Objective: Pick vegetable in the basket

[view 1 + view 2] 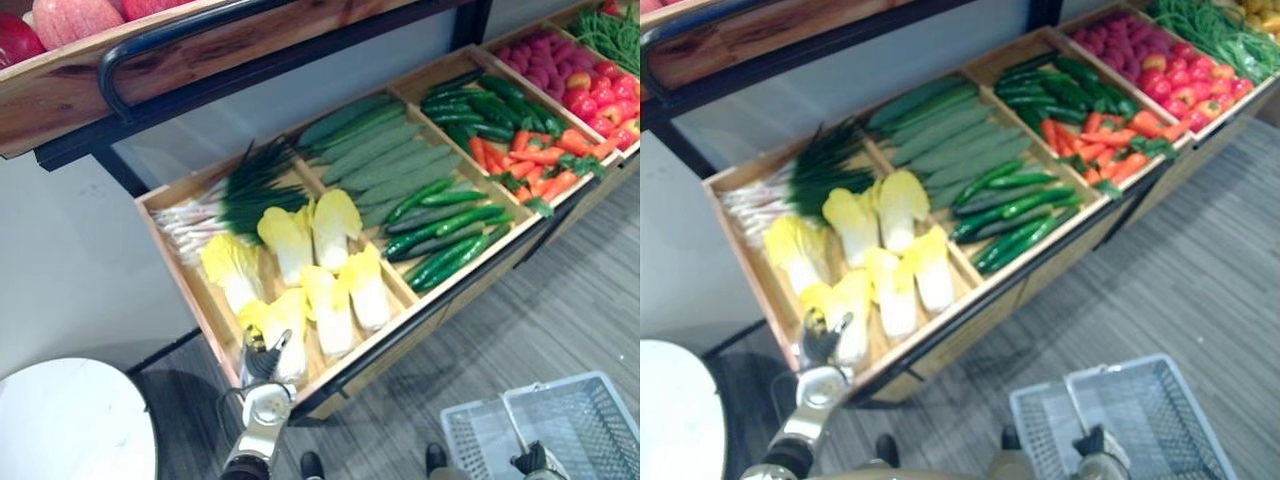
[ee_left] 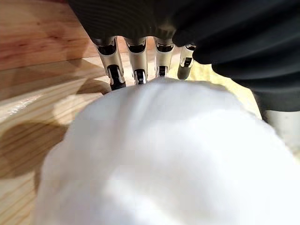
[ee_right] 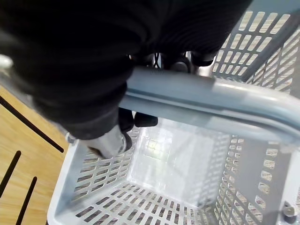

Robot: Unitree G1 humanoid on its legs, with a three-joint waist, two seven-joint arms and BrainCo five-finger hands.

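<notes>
Several yellow-and-white napa cabbages (image 1: 320, 265) lie in the front left bay of a wooden crate (image 1: 180, 275). My left hand (image 1: 262, 362) reaches over the crate's front edge onto the nearest cabbage (image 2: 164, 154). Its fingers (image 2: 115, 70) are straight and rest against the white stem end. At the lower right, my right hand (image 1: 535, 460) is curled round the handle (image 3: 211, 101) of a grey plastic basket (image 1: 600, 400), which hangs empty above the floor.
Spring onions (image 1: 230, 195) lie behind the cabbages. To the right are long green gourds (image 1: 385, 160), cucumbers (image 1: 445, 225), carrots (image 1: 535, 160) and tomatoes (image 1: 600, 100). An upper shelf with apples (image 1: 70, 20) overhangs the back. A round white table (image 1: 70, 420) stands at the lower left.
</notes>
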